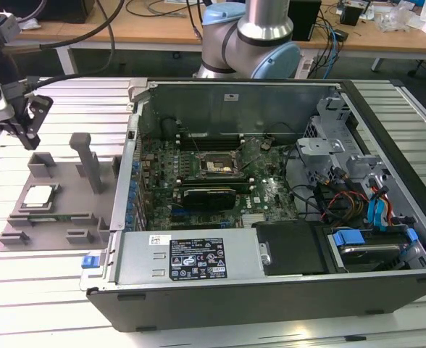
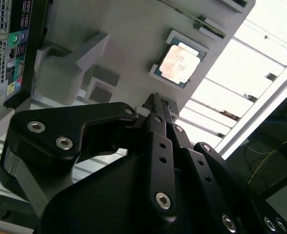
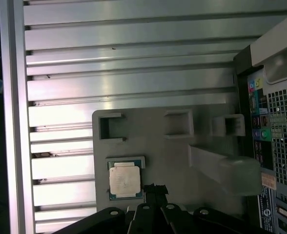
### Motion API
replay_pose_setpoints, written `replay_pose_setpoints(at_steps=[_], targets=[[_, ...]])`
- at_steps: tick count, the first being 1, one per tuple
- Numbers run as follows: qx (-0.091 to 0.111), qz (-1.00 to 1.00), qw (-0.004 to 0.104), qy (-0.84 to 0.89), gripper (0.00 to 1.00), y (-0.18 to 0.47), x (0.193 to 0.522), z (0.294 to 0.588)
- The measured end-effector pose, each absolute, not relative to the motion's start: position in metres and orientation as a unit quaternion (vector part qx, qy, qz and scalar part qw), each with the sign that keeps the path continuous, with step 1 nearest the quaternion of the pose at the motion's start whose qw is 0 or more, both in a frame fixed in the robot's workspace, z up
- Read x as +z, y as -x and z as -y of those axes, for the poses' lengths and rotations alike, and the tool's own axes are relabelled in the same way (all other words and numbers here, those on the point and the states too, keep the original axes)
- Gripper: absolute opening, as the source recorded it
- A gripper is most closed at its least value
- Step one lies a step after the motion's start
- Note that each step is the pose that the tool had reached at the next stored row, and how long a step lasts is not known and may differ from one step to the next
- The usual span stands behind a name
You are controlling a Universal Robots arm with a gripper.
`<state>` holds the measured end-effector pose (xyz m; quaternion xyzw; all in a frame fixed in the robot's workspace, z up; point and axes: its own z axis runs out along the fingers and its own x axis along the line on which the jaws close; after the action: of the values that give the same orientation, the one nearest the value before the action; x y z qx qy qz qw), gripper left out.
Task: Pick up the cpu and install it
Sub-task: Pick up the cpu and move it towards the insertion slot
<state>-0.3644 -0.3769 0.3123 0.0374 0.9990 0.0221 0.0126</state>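
The cpu (image 1: 39,196) lies flat in a recess of the grey fixture (image 1: 72,206) on the exterior view's left, silvery plate up. My gripper (image 1: 30,134) hangs above the fixture's far corner, apart from the chip. In both wrist views the cpu (image 2: 179,63) (image 3: 125,180) sits just beyond my black fingertips (image 2: 155,102), which stand pressed together with nothing between them. The gripper (image 3: 154,187) is shut and empty. Inside the open computer case, the dark square socket (image 1: 216,167) sits on the motherboard.
The open case (image 1: 387,145) fills the middle and the exterior view's right, its wall (image 1: 126,167) right next to the fixture. Upright grey blocks (image 1: 86,156) rise from the fixture near the chip. The slatted aluminium table (image 1: 46,290) lies around them.
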Motion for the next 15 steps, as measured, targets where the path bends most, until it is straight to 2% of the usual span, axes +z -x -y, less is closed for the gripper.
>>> replay_pose_setpoints(at_steps=[15], targets=[[0.023, -0.999, 0.013, -0.037, 0.11, 0.383, 0.285, 0.381]])
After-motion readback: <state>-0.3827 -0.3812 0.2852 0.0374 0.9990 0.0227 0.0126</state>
